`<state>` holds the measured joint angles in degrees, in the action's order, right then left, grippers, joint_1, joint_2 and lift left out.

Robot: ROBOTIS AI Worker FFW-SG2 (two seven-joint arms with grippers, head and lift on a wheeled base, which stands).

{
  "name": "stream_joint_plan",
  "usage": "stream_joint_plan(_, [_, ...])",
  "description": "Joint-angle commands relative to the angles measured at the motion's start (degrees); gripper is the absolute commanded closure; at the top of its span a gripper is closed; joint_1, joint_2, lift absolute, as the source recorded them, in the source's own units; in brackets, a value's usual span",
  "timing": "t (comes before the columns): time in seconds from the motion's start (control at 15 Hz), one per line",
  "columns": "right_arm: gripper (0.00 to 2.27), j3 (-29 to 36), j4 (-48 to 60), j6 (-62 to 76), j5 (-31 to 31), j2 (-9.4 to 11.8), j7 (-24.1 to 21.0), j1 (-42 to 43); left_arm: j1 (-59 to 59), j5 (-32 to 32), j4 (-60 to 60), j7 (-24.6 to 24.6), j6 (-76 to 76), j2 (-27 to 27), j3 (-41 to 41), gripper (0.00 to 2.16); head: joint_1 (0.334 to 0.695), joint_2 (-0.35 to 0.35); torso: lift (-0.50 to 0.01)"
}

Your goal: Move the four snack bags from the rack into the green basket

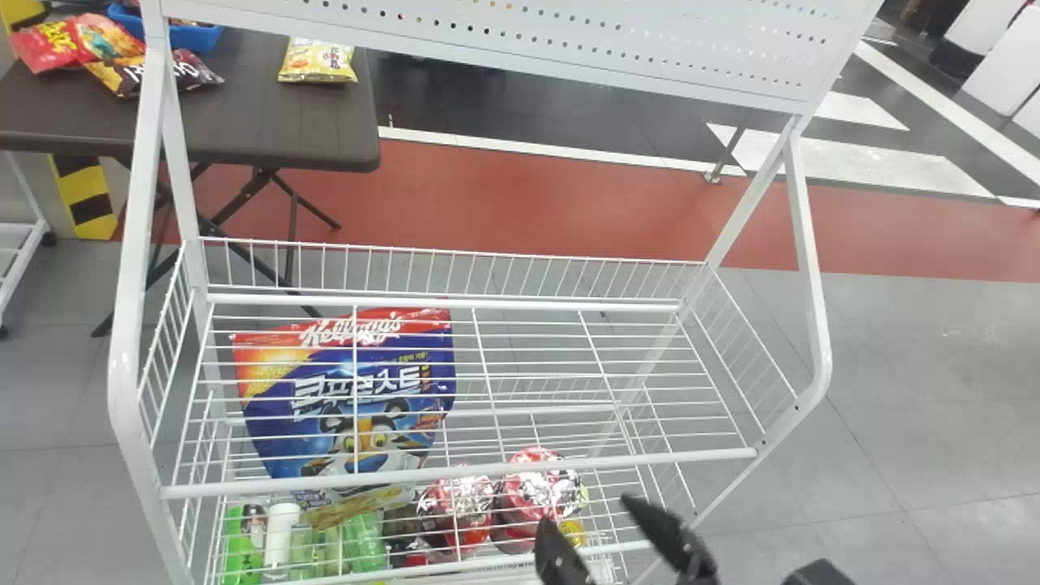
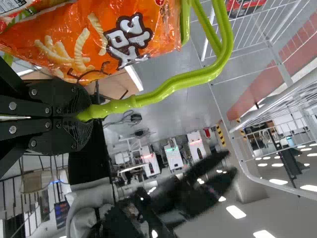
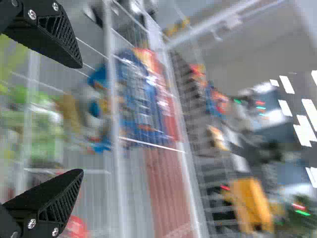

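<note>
Your right gripper (image 1: 589, 513) hangs open, left gripper (image 2: 81, 115) clamping the basket handle (image 2: 188, 81), orange bag (image 2: 99, 34) seemingly loaded, blue bag (image 1: 341, 374) waiting at the rack's (image 1: 455, 474) left edge.

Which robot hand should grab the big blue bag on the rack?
Probably the right gripper: it's open near the rack, while the left gripper holds the basket's green handle.

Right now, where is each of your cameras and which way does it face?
Head view: on my head, looking forward and down at the white rack; my open right gripper shows at the bottom.
Left wrist view: on my left wrist, looking past my left gripper, shut on the green basket handle, toward the rack's side and ceiling lights.
Right wrist view: on my right wrist, looking across the rack between its fingers.
Shared: head and right wrist views show the blue cereal bag.
</note>
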<state>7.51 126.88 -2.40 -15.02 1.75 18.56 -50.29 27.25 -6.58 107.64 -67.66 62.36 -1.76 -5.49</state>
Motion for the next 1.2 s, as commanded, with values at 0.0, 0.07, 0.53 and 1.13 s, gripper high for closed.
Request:
stream_joint_plan(0.0, [0.05, -1.5, 3.9, 7.5, 1.9, 0.0, -2.4, -1.8, 0.0, 0.1, -0.1, 0.1, 0.0, 0.0, -0.2, 2.12, 0.695, -0.350, 0.000])
stream_joint_plan(0.07, [0.05, -1.5, 5.9, 5.6, 1.9, -0.2, -3.0, -2.6, 0.0, 0.2, -0.2, 0.2, 0.0, 0.0, -0.2, 2.12, 0.695, -0.350, 0.000])
stream_joint_plan(0.53, [0.06, -8.1, 8.8, -2.0, 13.8, -0.8, -11.9, -2.9, -0.4, 0.0, -0.9, 0.0, -0.9, -0.1, -0.1, 2.12, 0.695, -0.350, 0.000])
stream_joint_plan(1.13, [0.08, -7.3, 7.7, 1.6, 12.2, -0.7, -11.0, -3.0, -0.6, -0.3, -1.3, -0.4, -1.2, 0.0, 0.2, 2.12, 0.695, -0.350, 0.000])
